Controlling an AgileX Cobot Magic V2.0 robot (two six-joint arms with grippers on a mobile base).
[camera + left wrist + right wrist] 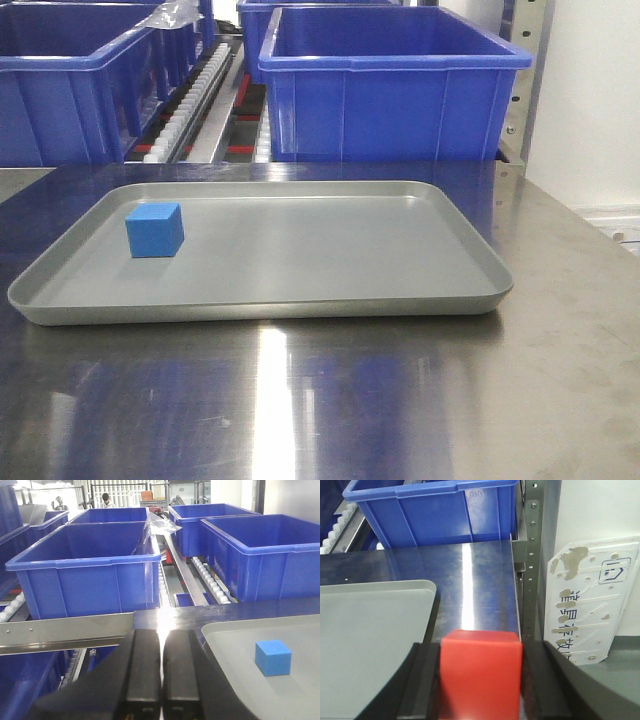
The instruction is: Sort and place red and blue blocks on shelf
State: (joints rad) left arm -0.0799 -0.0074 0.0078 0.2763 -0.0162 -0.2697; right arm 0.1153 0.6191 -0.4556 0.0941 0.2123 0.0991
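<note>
A light blue block [155, 229] rests on the left part of the grey tray [300, 270]; the left wrist view has the same blue block [272, 657] to the right of my left gripper [161, 640], whose two black fingers are shut together with nothing between them. My right gripper [480, 652] is shut on the red block [481, 672], held above the steel tabletop just right of the tray's corner [427, 587]. The shelf's metal crossbar [65, 630] with two small screws runs ahead of the left gripper, white rollers [195, 95] behind it. Neither gripper shows in the front view.
Big dark-blue bins [385, 80] [85, 565] stand on the rack behind the table. A perforated steel upright [532, 555] rises at the table's right edge, with a white sign [585, 600] beyond it. A person [106, 500] is far in the background.
</note>
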